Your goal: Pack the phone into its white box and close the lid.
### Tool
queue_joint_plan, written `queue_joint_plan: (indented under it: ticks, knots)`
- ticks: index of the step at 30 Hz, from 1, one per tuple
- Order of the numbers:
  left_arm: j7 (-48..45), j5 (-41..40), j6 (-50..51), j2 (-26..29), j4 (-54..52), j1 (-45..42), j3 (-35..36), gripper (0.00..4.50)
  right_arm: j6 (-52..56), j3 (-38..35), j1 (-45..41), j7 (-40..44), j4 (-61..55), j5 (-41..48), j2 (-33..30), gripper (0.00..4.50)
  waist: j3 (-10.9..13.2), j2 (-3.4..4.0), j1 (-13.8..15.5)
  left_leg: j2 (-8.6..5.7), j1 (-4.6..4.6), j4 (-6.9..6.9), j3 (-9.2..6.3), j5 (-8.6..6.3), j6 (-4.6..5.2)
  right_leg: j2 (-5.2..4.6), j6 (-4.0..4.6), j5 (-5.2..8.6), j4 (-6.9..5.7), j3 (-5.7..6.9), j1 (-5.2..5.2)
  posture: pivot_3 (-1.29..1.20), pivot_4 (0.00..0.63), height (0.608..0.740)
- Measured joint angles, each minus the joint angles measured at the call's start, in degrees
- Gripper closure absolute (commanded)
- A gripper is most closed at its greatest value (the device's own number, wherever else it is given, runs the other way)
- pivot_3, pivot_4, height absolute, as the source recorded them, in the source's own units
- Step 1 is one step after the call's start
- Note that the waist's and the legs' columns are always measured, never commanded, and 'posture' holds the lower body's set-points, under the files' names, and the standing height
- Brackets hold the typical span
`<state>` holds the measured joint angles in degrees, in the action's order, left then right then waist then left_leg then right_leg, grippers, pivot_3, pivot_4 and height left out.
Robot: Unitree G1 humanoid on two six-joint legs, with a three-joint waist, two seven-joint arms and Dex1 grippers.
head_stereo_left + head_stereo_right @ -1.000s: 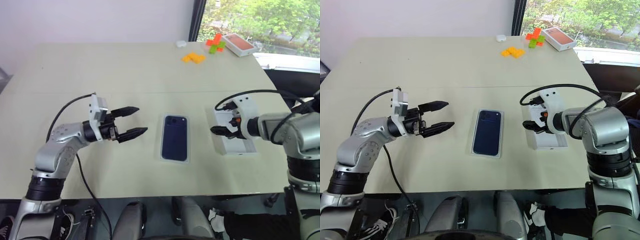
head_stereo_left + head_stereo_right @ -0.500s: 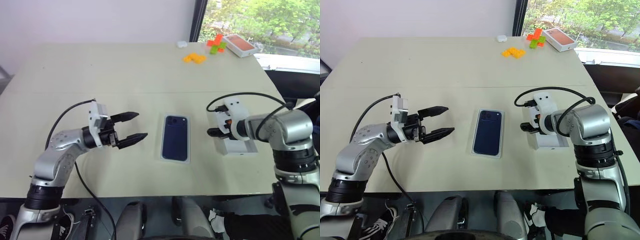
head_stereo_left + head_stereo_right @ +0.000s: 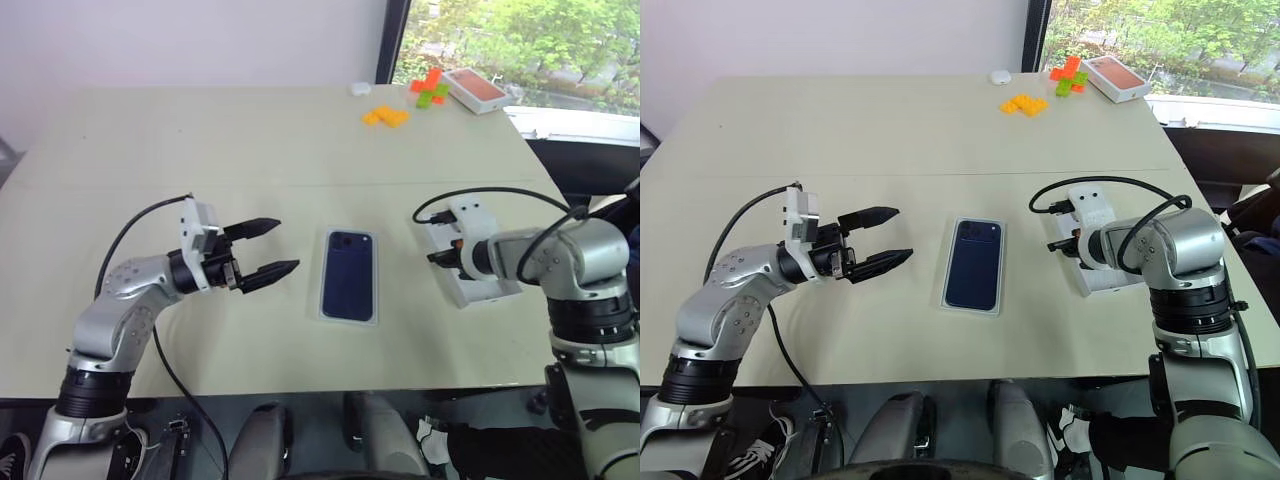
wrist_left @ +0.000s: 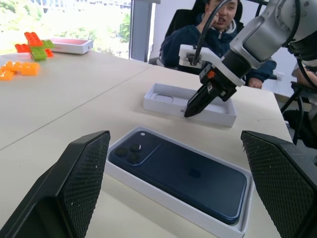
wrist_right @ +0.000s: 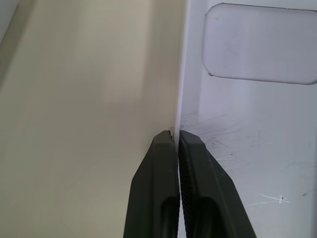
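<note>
Your right pincer [image 5: 176,141] is clenched on the thin side wall of the lid [image 3: 487,292], which lies inside-up on the desk [image 3: 250,150], well to the right of the phone [image 3: 349,275]. Your left pincer [image 3: 272,248] is released, fingers spread wide, hovering left of the phone. The phone, glossy dark navy with rounded corners, lies in the white box [image 4: 148,191], a shallow cardboard tray. The right wrist view shows a rounded recess in the lid's plain white interior.
</note>
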<state>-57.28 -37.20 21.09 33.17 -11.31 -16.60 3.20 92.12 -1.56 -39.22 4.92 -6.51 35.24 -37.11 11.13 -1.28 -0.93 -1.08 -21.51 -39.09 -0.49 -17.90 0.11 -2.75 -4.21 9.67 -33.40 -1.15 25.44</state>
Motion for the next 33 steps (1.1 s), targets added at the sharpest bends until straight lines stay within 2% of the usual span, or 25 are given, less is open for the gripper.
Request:
queue_joint_plan:
  ticks: [2, 7, 13, 15, 17, 22, 27, 33]
  knots:
    - [0.14, 0.03, 0.22, 0.00, 0.05, 0.01, 0.06, 0.00, 0.01, -1.99, -0.22, -1.46, 0.63, 1.96, 1.42, 4.42, 0.00, 0.00, -0.08, 0.02, 0.00, 0.00, 0.01, 0.00, 0.00, 0.02, -0.01, -0.01, 0.00, -0.01, 0.00, 0.00, 0.150, 0.740]
    - [2.50, 0.09, 2.49, 0.13, 2.77, -1.02, 1.07, 0.00, 0.02, -19.80, -10.21, -6.93, 5.56, 13.07, 19.26, 4.42, 0.05, 0.08, -1.20, 0.19, 0.06, -0.03, 0.06, 0.01, 0.01, 0.21, -0.18, -0.15, -0.18, -0.10, 0.06, 0.00, 0.150, 0.740]
    - [3.16, -0.75, 4.94, 1.37, 4.98, -1.92, 4.67, 0.00, -0.01, -40.07, -20.74, -18.83, 9.53, 29.48, 31.14, 4.42, 0.04, 0.08, -1.07, 0.18, -0.01, 0.00, -0.05, -0.01, 0.03, 0.13, -0.15, -0.14, -0.58, 0.01, 0.15, 0.00, 0.150, 0.740]
    - [3.26, -1.29, 5.78, 1.58, 5.20, -2.39, 5.36, 0.00, -0.41, -43.01, -20.86, -23.23, 10.70, 36.53, 33.43, 4.42, 0.03, 0.09, -1.14, 0.12, -0.01, 0.03, -0.03, -0.03, 0.06, 0.03, -0.15, -0.14, -0.56, 0.00, 0.15, 0.00, 0.150, 0.740]
    - [3.76, -1.94, 6.73, 1.50, 5.71, -2.96, 5.76, 0.00, -2.72, -42.18, -17.83, -28.03, 11.44, 47.16, 34.84, 4.42, 0.03, 0.08, -1.27, 0.04, -0.02, 0.06, -0.03, -0.04, 0.07, -0.07, -0.16, -0.14, -0.54, 0.00, 0.15, 0.00, 0.150, 0.740]
    - [5.34, -2.31, 7.56, 0.47, 6.23, -3.54, 7.42, 0.00, -12.24, -30.14, -0.29, -37.84, 10.02, 67.02, 33.20, 4.42, 0.08, 0.17, -1.51, -0.09, -0.06, 0.05, 0.06, -0.06, 0.11, -0.21, -0.19, -0.13, -0.48, -0.08, 0.15, 0.00, 0.150, 0.740]
    - [6.37, -3.59, 9.46, -0.85, 6.00, -3.46, 7.41, 0.00, -22.30, -23.35, 1.61, -38.74, 4.95, 74.83, 33.18, 4.42, 0.08, 0.16, -2.02, 0.09, 0.06, -0.02, 0.14, -0.05, 0.11, 0.04, -0.26, -0.09, -0.47, -0.18, 0.21, 0.00, 0.150, 0.740]
    - [6.70, -4.67, 10.15, -0.90, 4.37, -2.90, 7.40, 0.00, -28.98, -17.99, 5.59, -37.91, 3.05, 75.66, 38.48, 4.42, 0.09, 0.18, -1.74, 0.44, 0.06, -0.02, 0.15, -0.05, 0.11, 0.35, -0.19, -0.08, -0.59, -0.18, 0.32, 0.00, 0.150, 0.740]
